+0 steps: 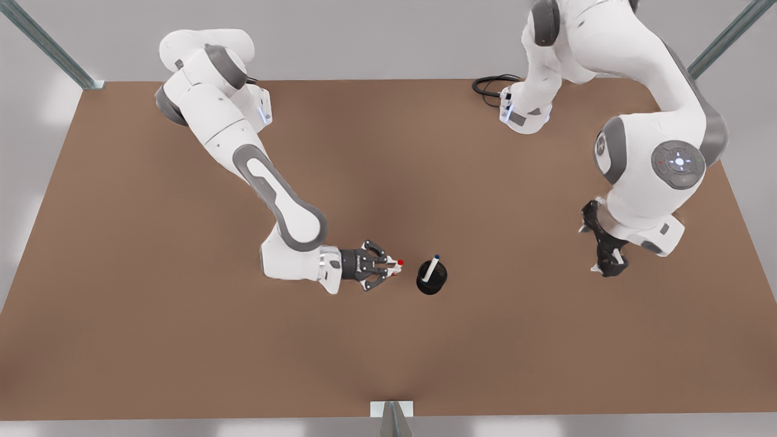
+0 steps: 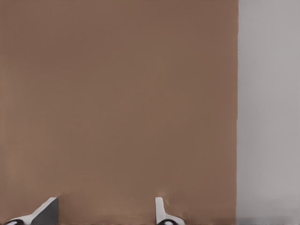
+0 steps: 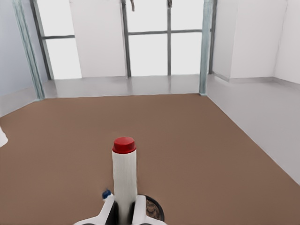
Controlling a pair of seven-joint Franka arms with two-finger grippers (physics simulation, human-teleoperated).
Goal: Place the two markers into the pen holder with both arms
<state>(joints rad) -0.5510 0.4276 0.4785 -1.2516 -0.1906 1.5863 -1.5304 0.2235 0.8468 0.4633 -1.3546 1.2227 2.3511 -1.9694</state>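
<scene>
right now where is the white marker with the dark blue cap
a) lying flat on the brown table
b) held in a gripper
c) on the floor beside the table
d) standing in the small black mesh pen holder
d: in the front view the white marker with the dark blue cap stands tilted inside the small black mesh pen holder, while the right gripper beside it holds the white marker with the red cap.

The worktop (image 1: 182, 340) is a plain brown surface. On it stands the black pen holder (image 1: 431, 278), near the middle, and both arm bases at the far edge.
</scene>
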